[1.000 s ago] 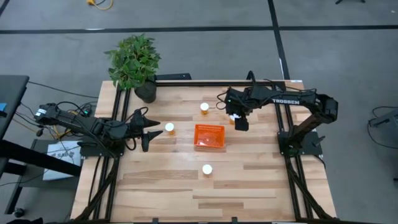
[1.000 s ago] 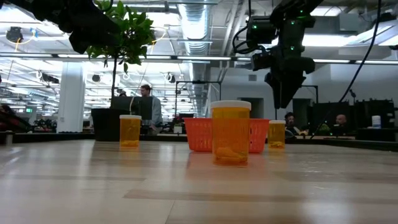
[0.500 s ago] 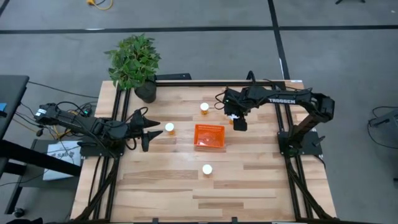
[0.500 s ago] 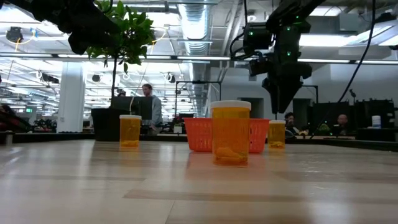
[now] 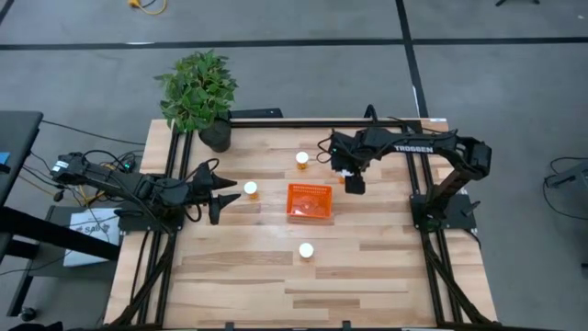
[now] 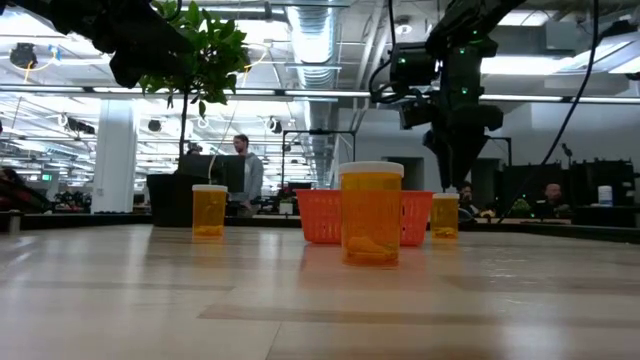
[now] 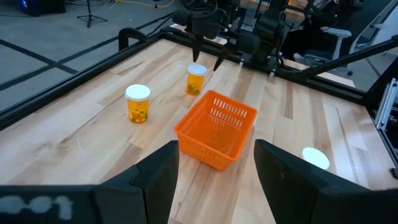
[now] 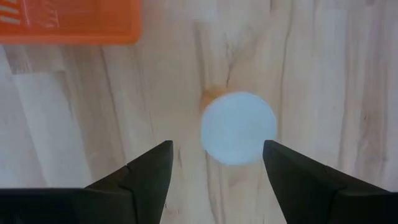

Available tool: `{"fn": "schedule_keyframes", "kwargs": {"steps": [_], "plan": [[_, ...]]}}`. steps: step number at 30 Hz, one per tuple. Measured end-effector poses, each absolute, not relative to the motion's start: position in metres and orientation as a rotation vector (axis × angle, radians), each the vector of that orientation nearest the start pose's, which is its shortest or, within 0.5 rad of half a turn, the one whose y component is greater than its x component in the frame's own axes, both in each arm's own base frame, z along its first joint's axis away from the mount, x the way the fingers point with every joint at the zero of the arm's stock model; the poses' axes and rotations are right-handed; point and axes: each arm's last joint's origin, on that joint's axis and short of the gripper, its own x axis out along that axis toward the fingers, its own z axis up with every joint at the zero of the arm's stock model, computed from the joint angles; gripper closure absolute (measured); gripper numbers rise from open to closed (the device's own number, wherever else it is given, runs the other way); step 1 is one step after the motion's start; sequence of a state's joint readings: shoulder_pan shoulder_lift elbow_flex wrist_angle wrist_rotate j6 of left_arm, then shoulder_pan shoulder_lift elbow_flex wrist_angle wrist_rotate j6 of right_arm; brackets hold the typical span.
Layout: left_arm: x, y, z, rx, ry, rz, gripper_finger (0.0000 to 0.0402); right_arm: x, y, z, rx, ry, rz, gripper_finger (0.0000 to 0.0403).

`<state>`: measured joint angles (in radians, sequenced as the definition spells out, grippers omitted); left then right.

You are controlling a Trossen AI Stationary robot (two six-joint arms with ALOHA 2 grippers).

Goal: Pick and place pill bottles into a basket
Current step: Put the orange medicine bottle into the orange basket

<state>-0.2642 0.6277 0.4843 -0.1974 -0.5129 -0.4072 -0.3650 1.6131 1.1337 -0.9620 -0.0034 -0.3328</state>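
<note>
- The basket (image 5: pixel 310 200) sits near the middle of the worktop (image 5: pixel 239 276) and looks empty, so no bottle seems placed yet.
- 4 pill bottles stand upright outside it: 1 on the left arm's side (image 5: pixel 250 189), 1 toward the plant (image 5: pixel 301 160), 1 toward the near edge (image 5: pixel 306 250), and 1 just beside the basket under the right arm (image 8: pixel 238 127).
- The right end effector (image 8: pixel 216 163) hangs directly above that last bottle, fingers spread and apart from its white cap, holding nothing.
- The left end effector (image 5: pixel 220 194) waits near the left edge, facing the basket; its fingers stand apart in its wrist view, holding nothing.
- Step in hand, as I judge it: lining up for the 1st pick.
- Next move calls for lowering straight down so both fingers straddle the bottle, centring first since the cap sits nearer 1 finger, then pinching and carrying it over the basket rim.
</note>
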Motion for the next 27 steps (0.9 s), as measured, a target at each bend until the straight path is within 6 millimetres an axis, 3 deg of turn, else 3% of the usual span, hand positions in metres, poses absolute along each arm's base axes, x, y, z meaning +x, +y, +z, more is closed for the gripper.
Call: {"fn": "schedule_keyframes", "kwargs": {"steps": [14, 27], "plan": [[0.1437, -0.0242, 0.2519, -0.281, 0.259, 0.306, 0.0202, 0.2692, -0.1107, 0.2159, -0.003, 1.434, -0.078, 0.0157], [0.1439, -0.0252, 0.2517, -0.288, 0.268, 0.272, 0.0202, 0.2741, -0.1037, 0.2165, -0.049, 1.415, -0.043, 0.0158]]}}
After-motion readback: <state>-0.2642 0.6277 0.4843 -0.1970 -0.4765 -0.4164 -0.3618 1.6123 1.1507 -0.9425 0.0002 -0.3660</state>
